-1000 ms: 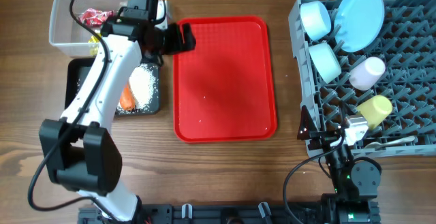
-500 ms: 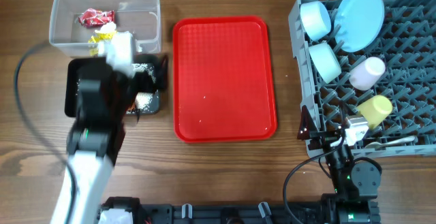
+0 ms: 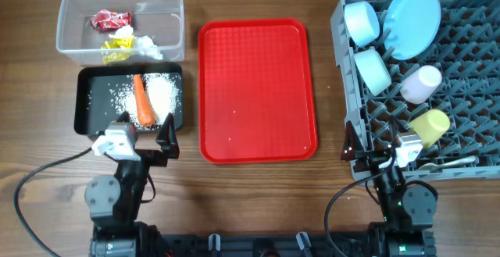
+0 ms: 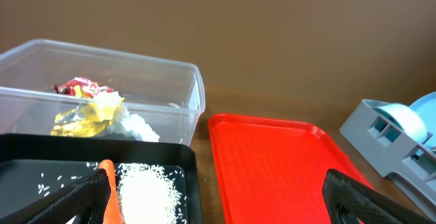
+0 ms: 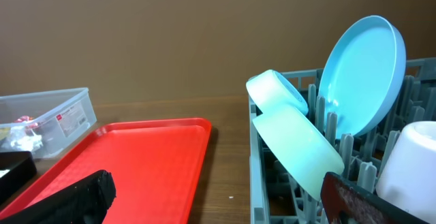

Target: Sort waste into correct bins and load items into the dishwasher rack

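The clear tub (image 3: 70, 50) holds a red wrapper (image 3: 104, 20), a yellow wrapper (image 3: 117, 44) and white tissue (image 3: 148, 48). The black tray (image 3: 82, 101) holds the orange carrot (image 3: 141, 101) and rice (image 3: 162, 94). The grey rack (image 3: 348, 93) holds the blue plate (image 3: 412, 19), two bowls (image 3: 362, 21) (image 3: 373, 69), a pink cup (image 3: 422, 83) and a yellow cup (image 3: 430, 124). My left gripper (image 3: 141, 138) is open and empty just in front of the black tray (image 4: 191, 176). My right gripper (image 3: 375, 154) is open and empty at the rack's front left corner. No brown lump shows.
The flat red serving tray (image 3: 258, 89) lies bare between the bins and the rack, apart from a few stray grains. A white utensil (image 3: 449, 163) lies in the rack's front row. Bare wood table runs along the front edge.
My left arm has pulled back from over the clear tub, past the black tray, to the table's front edge. The tub's contents and the carrot are now uncovered. The right arm has not moved.
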You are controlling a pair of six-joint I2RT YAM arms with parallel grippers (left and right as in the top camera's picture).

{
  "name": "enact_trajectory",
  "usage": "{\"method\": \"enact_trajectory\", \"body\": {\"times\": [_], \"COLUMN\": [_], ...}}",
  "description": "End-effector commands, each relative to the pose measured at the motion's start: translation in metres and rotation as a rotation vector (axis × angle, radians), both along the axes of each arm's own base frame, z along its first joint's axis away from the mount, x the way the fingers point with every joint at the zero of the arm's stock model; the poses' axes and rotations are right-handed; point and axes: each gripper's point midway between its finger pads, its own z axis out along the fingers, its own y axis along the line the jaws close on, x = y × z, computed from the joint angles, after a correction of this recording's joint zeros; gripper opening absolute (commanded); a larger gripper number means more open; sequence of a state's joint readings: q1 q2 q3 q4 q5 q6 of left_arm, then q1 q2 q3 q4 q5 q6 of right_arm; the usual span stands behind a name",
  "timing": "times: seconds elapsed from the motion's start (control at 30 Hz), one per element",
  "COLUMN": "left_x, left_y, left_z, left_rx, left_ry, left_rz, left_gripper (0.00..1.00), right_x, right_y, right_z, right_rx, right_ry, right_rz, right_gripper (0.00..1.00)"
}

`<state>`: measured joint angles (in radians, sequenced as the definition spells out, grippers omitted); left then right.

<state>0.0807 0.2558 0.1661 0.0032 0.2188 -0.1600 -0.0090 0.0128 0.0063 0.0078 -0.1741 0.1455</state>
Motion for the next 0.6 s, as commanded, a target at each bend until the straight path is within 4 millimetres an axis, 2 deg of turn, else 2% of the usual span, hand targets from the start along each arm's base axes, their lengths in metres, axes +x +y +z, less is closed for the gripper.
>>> {"method": "enact_trajectory", "body": {"times": [0.0,0.2,0.57], "left_x": [-0.007,-0.015,-0.012], "left_y": [0.0,0.002,0.002], "left_z": [-0.001,0.009,-0.014], "left_rx": [-0.007,0.0,0.002], "left_ry": [-0.019,-0.084,-0.121], "left_rz": [0.001,0.03,0.029], "left_gripper": [1.0,1.0,1.0], "right_x": [0.0,0.0,0.0], "right_y": [-0.002,-0.002,-0.002], "right_z": [0.003,0.003,0.003], "right_rx": [0.014,0.014,0.014], "right_ry": [-0.01,-0.01,-0.01], "right_rz": [-0.015,-0.015,-0.015], "right_gripper": [1.0,1.0,1.0]}}
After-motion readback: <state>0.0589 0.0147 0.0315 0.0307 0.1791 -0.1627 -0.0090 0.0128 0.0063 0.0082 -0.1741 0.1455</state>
